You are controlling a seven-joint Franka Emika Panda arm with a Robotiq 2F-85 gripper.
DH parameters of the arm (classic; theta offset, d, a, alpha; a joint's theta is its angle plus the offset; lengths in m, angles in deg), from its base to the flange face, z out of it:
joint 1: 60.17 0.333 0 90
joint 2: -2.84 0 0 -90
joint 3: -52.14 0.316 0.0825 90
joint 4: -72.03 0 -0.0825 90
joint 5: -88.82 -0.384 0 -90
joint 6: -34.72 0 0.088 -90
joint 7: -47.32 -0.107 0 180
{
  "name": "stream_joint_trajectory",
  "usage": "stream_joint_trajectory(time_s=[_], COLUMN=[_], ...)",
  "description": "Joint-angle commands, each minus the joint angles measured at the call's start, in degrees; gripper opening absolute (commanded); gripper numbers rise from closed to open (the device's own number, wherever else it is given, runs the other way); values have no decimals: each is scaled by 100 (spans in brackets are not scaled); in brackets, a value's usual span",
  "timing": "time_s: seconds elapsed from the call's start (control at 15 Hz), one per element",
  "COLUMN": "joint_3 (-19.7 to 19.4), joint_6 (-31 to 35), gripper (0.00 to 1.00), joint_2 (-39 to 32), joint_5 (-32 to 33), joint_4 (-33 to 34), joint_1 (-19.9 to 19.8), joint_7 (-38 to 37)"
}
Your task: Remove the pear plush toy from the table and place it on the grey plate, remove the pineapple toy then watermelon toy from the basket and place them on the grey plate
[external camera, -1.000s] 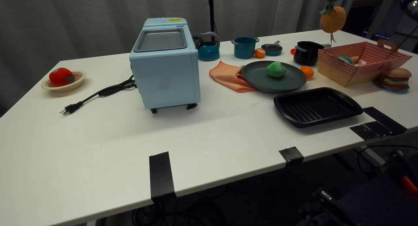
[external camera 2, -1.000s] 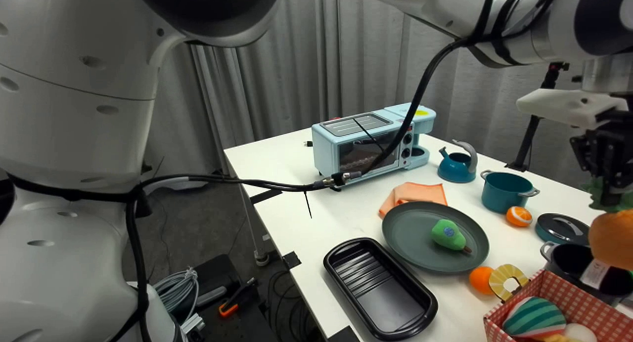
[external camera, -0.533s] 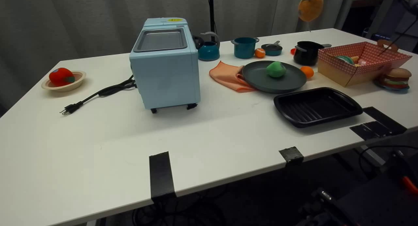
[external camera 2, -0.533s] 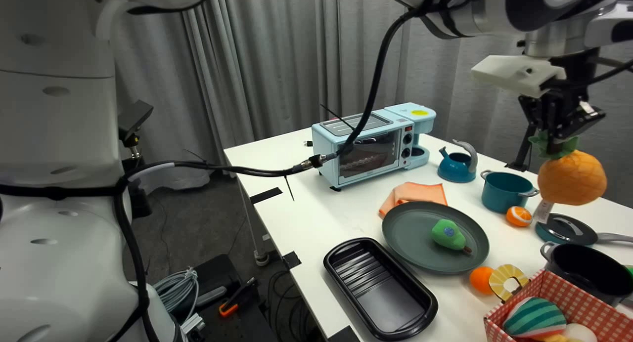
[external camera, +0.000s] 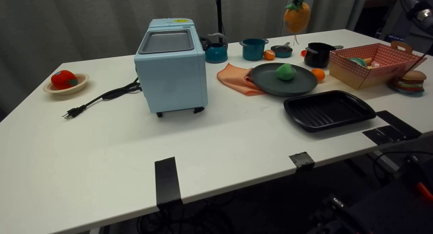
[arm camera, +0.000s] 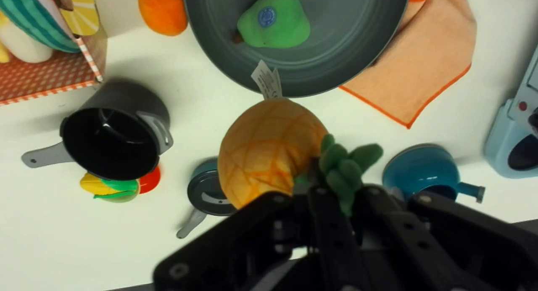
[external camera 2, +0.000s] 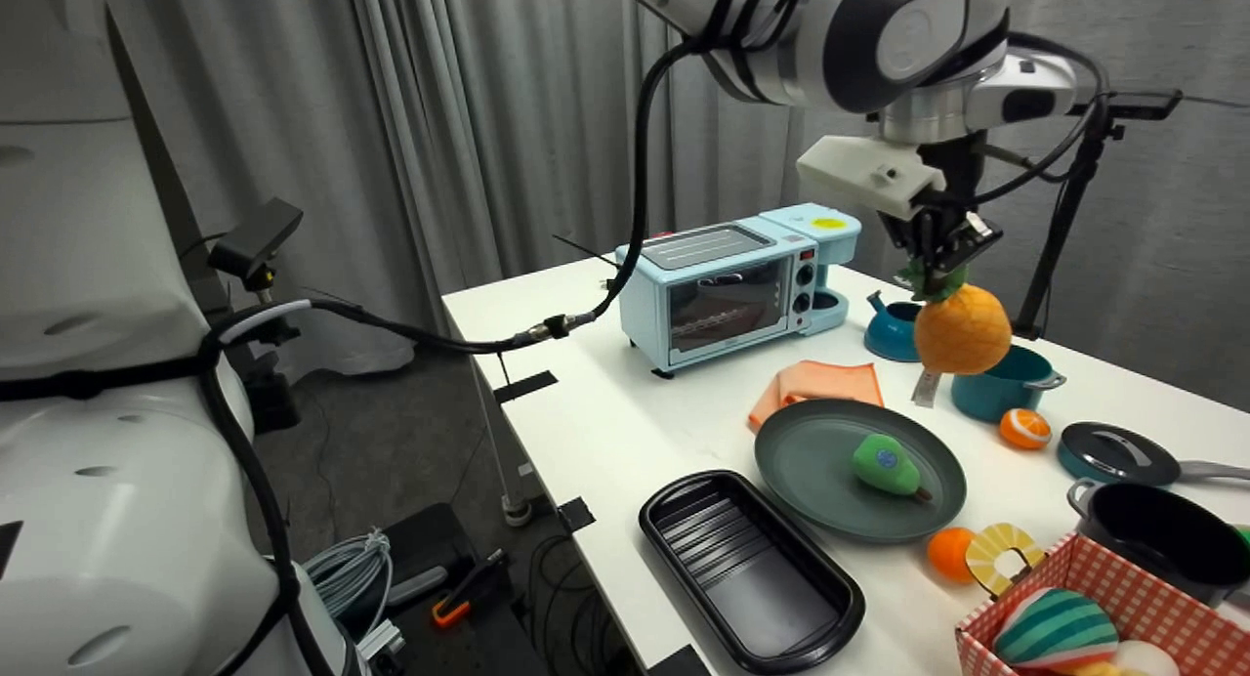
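Observation:
My gripper (external camera 2: pixel 933 277) is shut on the green leaves of the orange pineapple toy (external camera 2: pixel 964 331). The toy hangs in the air below the fingers, with its white tag down. In the wrist view the pineapple toy (arm camera: pixel 269 152) hangs beside the grey plate's edge, its tag overlapping the rim. The green pear plush toy (external camera 2: pixel 884 463) lies on the grey plate (external camera 2: pixel 806 471); both also show in the wrist view. The striped watermelon toy (external camera 2: pixel 1055 627) lies in the red-checked basket (external camera 2: pixel 1162 593). The basket (external camera: pixel 348 76) also stands at the right in an exterior view.
A black baking tray (external camera 2: pixel 752 578) and an orange cloth (external camera 2: pixel 820 383) lie beside the plate. An orange toy (external camera 2: pixel 949 554), a black pot (external camera 2: pixel 1162 529), a teal pot (external camera 2: pixel 996 388) and a kettle (external camera 2: pixel 891 334) stand near. A blue toaster oven (external camera 2: pixel 732 290) stands behind.
The arm has carried the pineapple toy away from the basket and black pot side, over to the far side of the plate near the teal pot. The pear, plate and basket have not moved.

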Motion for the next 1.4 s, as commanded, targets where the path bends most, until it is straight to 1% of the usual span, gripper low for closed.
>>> stream_joint_trajectory(time_s=[0.0,0.27,0.73,0.8,0.87,1.0,1.07,1.13,1.33], joint_3=[89,192,219,200,184,139,107,77,-88], joint_6=[498,755,1053,1151,1243,1448,1516,1568,1491], gripper=[2,2,2,35,36,50,59,65,89], joint_2=[462,418,141,102,63,-10,-39,-56,-120], joint_5=[-245,-147,273,368,445,561,589,593,717], joint_4=[-844,-1227,-1398,-1394,-1380,-1329,-1290,-1266,-1120], joint_1=[197,387,610,619,620,598,577,561,515], joint_7=[375,366,47,3,-31,-92,-97,-100,-171])
